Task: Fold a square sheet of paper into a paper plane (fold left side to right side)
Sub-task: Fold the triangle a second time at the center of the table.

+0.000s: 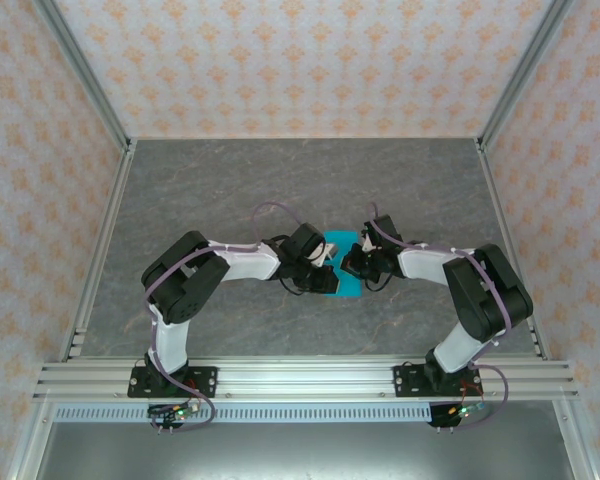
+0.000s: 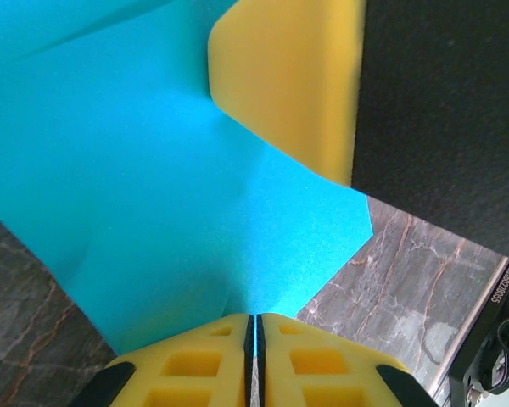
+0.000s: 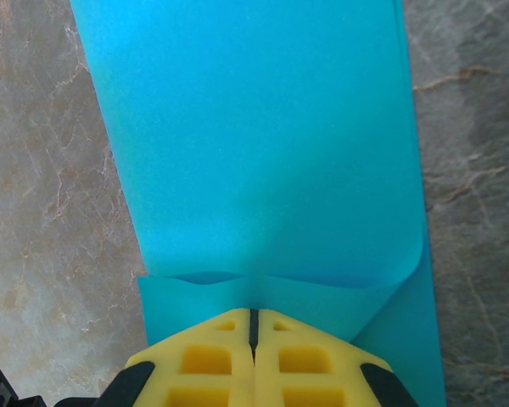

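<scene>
1. Left gripper (image 2: 254, 320) is closed, pressing near an edge of the square sheet of paper (image 2: 153, 195).
2. Right gripper (image 3: 253, 312) is closed on the sheet's opposite edge.
3. Sheet lies mid-table (image 1: 230, 190), between both grippers.

cyan-blue paper (image 3: 254, 144), yellow fingers (image 3: 204, 365), grey marbled table (image 3: 51, 170).

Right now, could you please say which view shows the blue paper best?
Right wrist: the blue paper shows broad, nearly unobstructed. In left wrist a yellow finger covers part; top view gives a small, partly hidden patch.
</scene>
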